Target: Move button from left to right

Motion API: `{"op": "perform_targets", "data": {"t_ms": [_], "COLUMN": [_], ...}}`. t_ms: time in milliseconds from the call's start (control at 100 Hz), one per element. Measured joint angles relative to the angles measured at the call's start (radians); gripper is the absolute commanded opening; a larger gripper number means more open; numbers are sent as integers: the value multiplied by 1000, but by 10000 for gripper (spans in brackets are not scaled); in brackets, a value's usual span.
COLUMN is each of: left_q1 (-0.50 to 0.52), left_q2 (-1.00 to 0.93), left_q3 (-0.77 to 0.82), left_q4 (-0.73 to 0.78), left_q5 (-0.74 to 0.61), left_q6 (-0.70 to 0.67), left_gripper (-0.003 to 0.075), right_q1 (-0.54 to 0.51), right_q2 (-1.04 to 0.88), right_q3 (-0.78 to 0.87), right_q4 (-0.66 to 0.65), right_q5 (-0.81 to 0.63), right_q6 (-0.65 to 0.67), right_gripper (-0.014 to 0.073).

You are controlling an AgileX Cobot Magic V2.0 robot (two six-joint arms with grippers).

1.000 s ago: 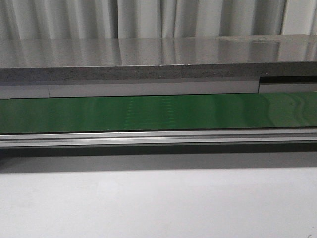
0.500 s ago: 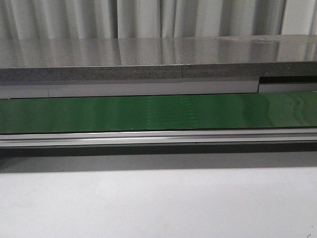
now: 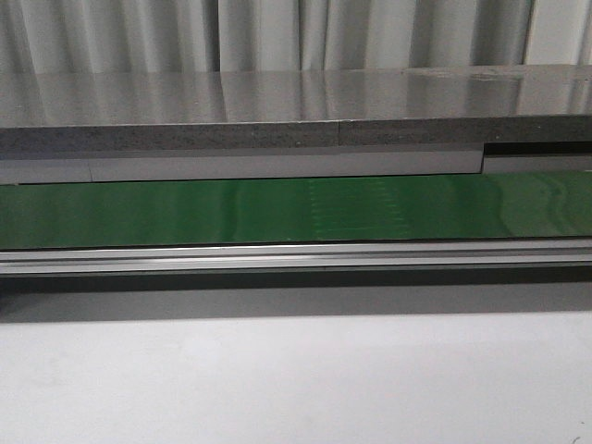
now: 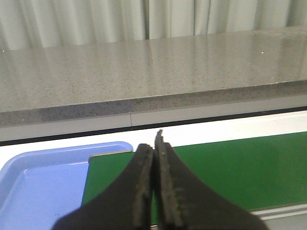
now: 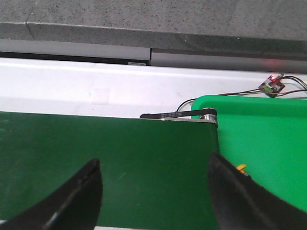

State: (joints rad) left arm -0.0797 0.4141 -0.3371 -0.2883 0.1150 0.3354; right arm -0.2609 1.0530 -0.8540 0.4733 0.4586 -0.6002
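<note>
Since the pale patch [image 3: 359, 205] on the green belt [image 3: 139, 213] has slid right, the belt must be running. No button shows on it, so there is nothing to grab. The left gripper [image 4: 154, 158] is closed and empty, and the right gripper [image 5: 153, 191] is partly open.

The front view looks low and forward across the white table [image 3: 296, 379] at the green conveyor belt [image 3: 277, 211], which runs left to right below a grey stone ledge [image 3: 277, 111] and curtains behind. The left wrist view sits close above the belt's left end beside a blue tray [image 4: 43, 177]. The right wrist view looks steeply down over the belt's right end, beside a green tray [image 5: 264, 139]; all three share the belt and ledge.
</note>
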Motion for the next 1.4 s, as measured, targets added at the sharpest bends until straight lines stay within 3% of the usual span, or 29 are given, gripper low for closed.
{"op": "perform_targets", "data": {"t_ms": [260,430,610,950,1400], "left_q1": [0,0,0,0,0], "left_q2": [0,0,0,0,0], "left_q3": [0,0,0,0,0], "left_q4": [0,0,0,0,0], "left_q5": [0,0,0,0,0], "left_q6": [0,0,0,0,0], "left_gripper": [-20,-20,-20,-20,-20], "right_q1": [0,0,0,0,0], "right_q2": [-291,-464,-568,-581,-581], "right_q3": [175,248,280,282,282], "right_q4": [2,2,4,6,6], "right_q5": [2,56,110,153,163], "right_q6": [0,0,0,0,0], "right_gripper": [472,400,262,-70,-67]}}
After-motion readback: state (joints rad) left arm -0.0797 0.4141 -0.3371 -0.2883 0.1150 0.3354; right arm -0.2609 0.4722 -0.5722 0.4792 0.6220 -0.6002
